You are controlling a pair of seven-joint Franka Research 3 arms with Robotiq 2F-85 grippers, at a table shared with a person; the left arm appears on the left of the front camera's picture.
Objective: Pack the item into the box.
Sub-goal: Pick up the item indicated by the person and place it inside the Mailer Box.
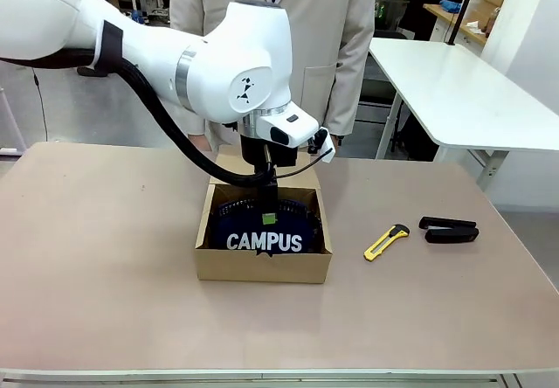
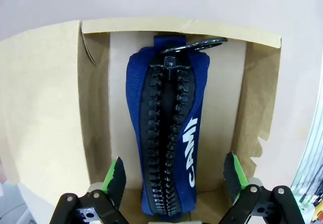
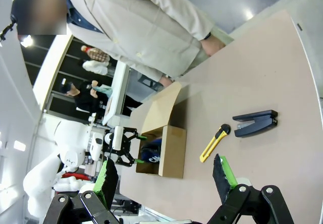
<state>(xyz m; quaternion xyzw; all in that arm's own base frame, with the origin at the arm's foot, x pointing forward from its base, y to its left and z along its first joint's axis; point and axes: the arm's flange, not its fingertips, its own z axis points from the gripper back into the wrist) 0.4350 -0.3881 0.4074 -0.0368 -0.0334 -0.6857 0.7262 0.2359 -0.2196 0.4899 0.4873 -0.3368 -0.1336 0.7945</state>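
Tan tabletop (image 1: 105, 257), shared work surface, with a white table (image 1: 454, 91) in the room behind

1. Box (image 1: 262, 267): brown cardboard, shallow, sitting open near the middle of the tabletop. Its lid flap (image 3: 161, 105) stands up on the far side, towards a person in a beige coat (image 1: 349, 21) who stands just behind the box

2. Pouch (image 1: 265, 241): navy-blue fabric with white "CAMPUS" lettering facing the box's front wall. It lies inside the box on the box floor. The left wrist view shows its black zip (image 2: 164, 148) running lengthwise along the top, with the metal pull (image 2: 199, 45) at the end near the box's right wall

3. Left gripper (image 1: 265, 209): directly above the box and pointing down into it. Its jaws are spread wide, one green pad (image 2: 117, 171) on each side of the pouch, with bare cardboard visible between pad and fabric. It holds nothing

4. Right gripper (image 3: 164, 163): raised well away from the box. Its jaws are spread wide with nothing between them

5. Utility knife (image 1: 386, 241): yellow and black, flat on the tabletop to the right of the box, apart from it

6. Stapler (image 1: 449, 229): black, farther right of the box, just beyond the knife
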